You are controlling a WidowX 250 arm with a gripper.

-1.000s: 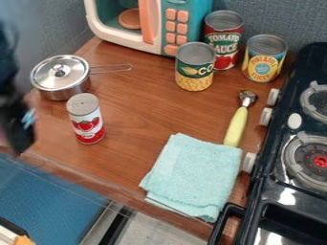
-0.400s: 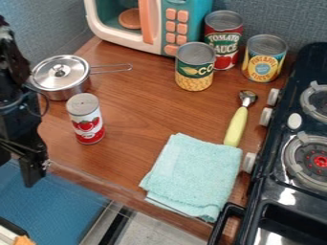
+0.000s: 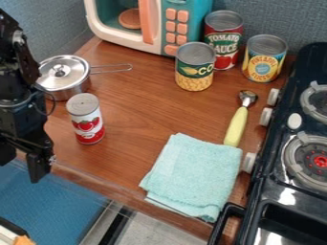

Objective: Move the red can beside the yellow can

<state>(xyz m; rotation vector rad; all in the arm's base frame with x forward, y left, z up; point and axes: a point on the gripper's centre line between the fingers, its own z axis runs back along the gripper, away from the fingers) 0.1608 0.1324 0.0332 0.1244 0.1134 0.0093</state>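
Note:
The black gripper (image 3: pixel 23 165) hangs at the left edge over the counter's front edge, open with nothing between its fingers, to the lower left of the small can. That red-and-white can (image 3: pixel 88 125) with a tomato picture stands upright on the wooden counter. At the back right stands the yellow can (image 3: pixel 263 62) with a pineapple label. Left of it is a taller red tomato sauce can (image 3: pixel 223 40), and in front of that one a green and yellow corn can (image 3: pixel 195 69). All of them are upright.
A lidded metal pot (image 3: pixel 62 79) sits behind the small can, its handle pointing right. A toy microwave (image 3: pixel 153 24) stands at the back. A folded teal towel (image 3: pixel 191 174) lies at the front, touching a yellow-handled scoop (image 3: pixel 236 127). The black stove (image 3: pixel 281 158) fills the right side.
The arm has swung further into view at the left edge, and its gripper has lately shifted down and to the right. The cans have not moved.

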